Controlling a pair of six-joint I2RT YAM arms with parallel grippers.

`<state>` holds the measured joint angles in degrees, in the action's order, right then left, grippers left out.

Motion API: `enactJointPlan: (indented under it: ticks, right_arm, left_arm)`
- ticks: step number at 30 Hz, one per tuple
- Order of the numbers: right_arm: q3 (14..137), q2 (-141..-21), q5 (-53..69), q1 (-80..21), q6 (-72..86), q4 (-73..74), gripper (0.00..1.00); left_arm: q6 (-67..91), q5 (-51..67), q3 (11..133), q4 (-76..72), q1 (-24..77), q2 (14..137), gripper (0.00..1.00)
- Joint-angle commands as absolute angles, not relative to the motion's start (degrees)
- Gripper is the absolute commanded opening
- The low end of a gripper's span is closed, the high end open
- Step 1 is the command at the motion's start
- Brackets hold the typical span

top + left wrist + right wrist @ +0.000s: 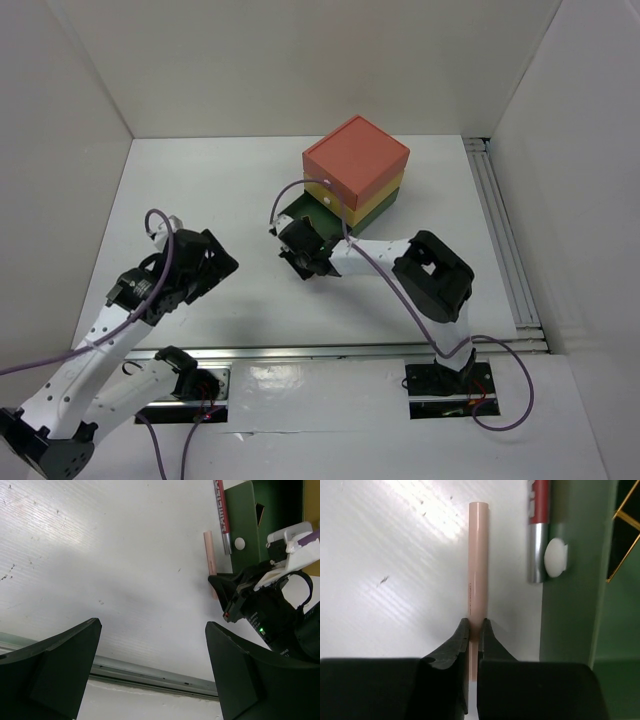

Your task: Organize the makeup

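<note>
the left claw (152,645) hangs spread apart over the table (100,555), while the right claw (474,628) is pinched on the near end of a slim peach tube (479,555) lying just left of the green drawer (570,620), probably light, stiff and slick, safer gripped nearer mid-length.

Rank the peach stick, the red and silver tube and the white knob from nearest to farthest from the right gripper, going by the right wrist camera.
1. peach stick: pinched in the right gripper.
2. red and silver tube: ahead, to the stick's right.
3. white knob: farther right, on the green drawer front, beside the tube's silver end.
</note>
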<state>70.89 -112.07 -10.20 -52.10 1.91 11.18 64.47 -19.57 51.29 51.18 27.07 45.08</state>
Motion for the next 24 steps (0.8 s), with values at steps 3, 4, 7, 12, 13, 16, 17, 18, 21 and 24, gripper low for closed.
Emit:
enactJointPlan:
  ticks: [3,4,7,12,13,16,17,18,21,24]
  right_arm:
    - [70.83,-105.39,-10.81,-53.61,2.72,14.50,0.00]
    - [71.97,-104.08,-10.81,-54.14,2.03,14.50,0.00]
    - [74.52,-98.80,-11.94,-54.14,-0.43,14.50,0.00]
    - [78.57,-97.90,-18.97,-50.98,-3.52,15.21,0.00]
    - [79.36,-98.43,-18.98,-50.02,-3.52,15.90,0.00]
    - [79.37,-101.16,-20.82,-46.85,-4.13,16.52,0.00]
    - [79.37,-101.77,-20.83,-46.32,-4.65,16.52,0.03]
    - [78.76,-102.30,-21.44,-45.62,-4.66,16.52,0.10]
    - [78.75,-103.70,-21.45,-45.00,-4.04,16.52,0.18]
    - [79.36,-103.71,-21.45,-44.47,-4.04,16.52,0.40]
  left_arm:
    - [63.98,-20.83,53.35,51.77,26.72,47.71,1.00]
    - [64.51,-20.83,53.87,51.77,26.72,48.33,1.00]
    - [64.51,-20.30,53.88,49.58,26.72,51.40,1.00]
    - [65.03,-18.54,53.88,45.19,26.72,56.86,1.00]
    - [65.04,-17.85,53.88,44.31,26.72,57.56,1.00]
    - [66.53,-16.62,53.88,40.81,26.72,60.90,1.00]
    - [67.06,-16.61,53.88,39.74,26.72,61.87,0.98]
    - [67.67,-16.09,53.88,38.94,26.20,63.96,0.98]
    - [68.63,-16.08,55.63,36.48,26.19,67.84,0.94]
    - [69.16,-15.47,58.35,34.72,26.19,73.37,0.91]
